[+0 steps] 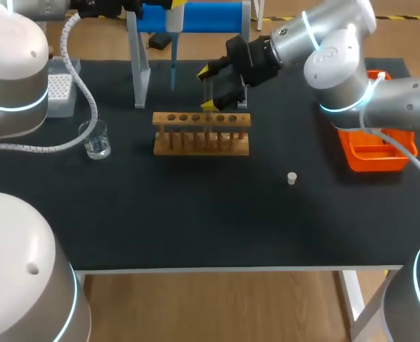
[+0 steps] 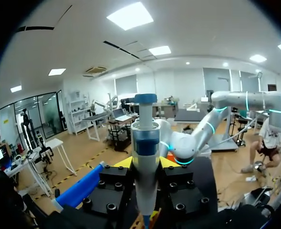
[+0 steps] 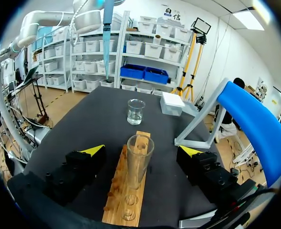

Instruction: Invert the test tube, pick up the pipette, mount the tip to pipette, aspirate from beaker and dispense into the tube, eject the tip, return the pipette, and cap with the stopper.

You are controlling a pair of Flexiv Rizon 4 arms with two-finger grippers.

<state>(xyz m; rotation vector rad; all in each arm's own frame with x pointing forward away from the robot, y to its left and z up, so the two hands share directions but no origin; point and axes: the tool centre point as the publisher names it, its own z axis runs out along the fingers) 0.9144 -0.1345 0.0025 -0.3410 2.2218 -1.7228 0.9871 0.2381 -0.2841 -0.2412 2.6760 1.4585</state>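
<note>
Test tube stands upright, mouth up, in the wooden rack on the counter, between the wide-spread fingers of the right gripper, which do not touch it, while the left gripper is clenched on the pipette, held above the counter beyond the rack.

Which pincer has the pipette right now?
The left pincer: the pipette stands clamped in it. The right pincer is open, straddling the test tube in the rack.
</note>
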